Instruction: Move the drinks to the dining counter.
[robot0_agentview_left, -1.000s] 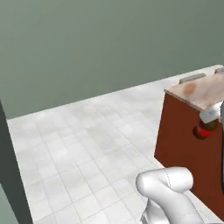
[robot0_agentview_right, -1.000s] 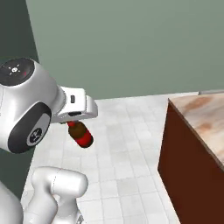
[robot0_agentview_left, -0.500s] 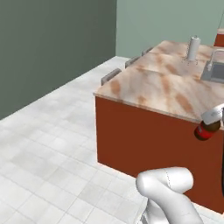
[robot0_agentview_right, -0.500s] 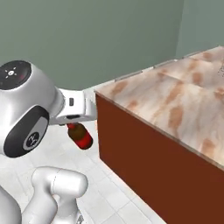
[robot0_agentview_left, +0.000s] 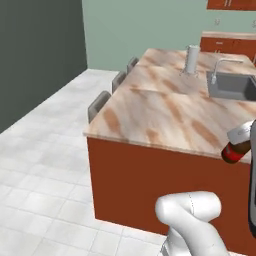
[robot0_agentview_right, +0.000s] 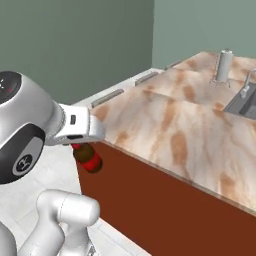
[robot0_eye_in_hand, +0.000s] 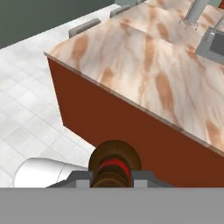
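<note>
The pincer (robot0_eye_in_hand: 113, 178) is clenched on the brown glass bottle (robot0_agentview_right: 87, 157), held in the air just off the near edge of the dining counter (robot0_agentview_left: 150, 112), whose near marbled top lies bare before the grey sink (robot0_agentview_left: 232, 85).

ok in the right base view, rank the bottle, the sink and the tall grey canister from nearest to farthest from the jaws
1. bottle: held in the gripper, low beside the island's near corner.
2. sink: set into the counter, far right.
3. grey canister: upright near the far end.
</note>
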